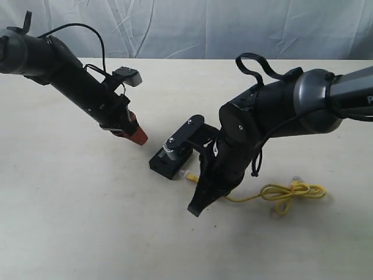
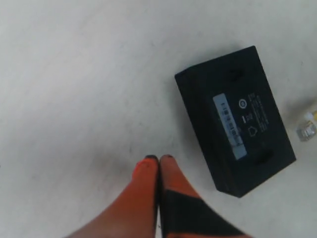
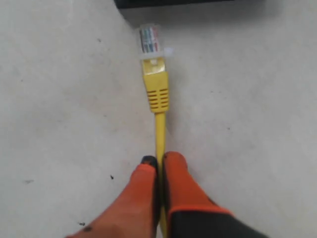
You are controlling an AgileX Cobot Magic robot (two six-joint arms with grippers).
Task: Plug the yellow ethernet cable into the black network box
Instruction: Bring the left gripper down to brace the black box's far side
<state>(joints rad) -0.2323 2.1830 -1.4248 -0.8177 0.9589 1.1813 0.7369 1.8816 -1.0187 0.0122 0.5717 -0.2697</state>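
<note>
The black network box (image 1: 168,162) lies flat on the table, its white label (image 2: 229,127) facing up. My left gripper (image 2: 159,157) is shut and empty, hovering a short way to the left of the box (image 2: 233,124). My right gripper (image 3: 159,159) is shut on the yellow ethernet cable (image 3: 160,131), a little behind its yellow boot. The clear plug (image 3: 150,39) points at the box's edge (image 3: 173,2) and stops just short of it. In the exterior view the plug (image 1: 189,175) shows beside the box, and the right arm (image 1: 233,146) hides the fingers.
The rest of the yellow cable lies in a loose knot-like loop (image 1: 291,192) on the table (image 1: 87,233) to the right. A pale cloth backdrop (image 1: 204,23) hangs behind the table's far edge. The right wrist camera mount (image 1: 187,135) overhangs the box.
</note>
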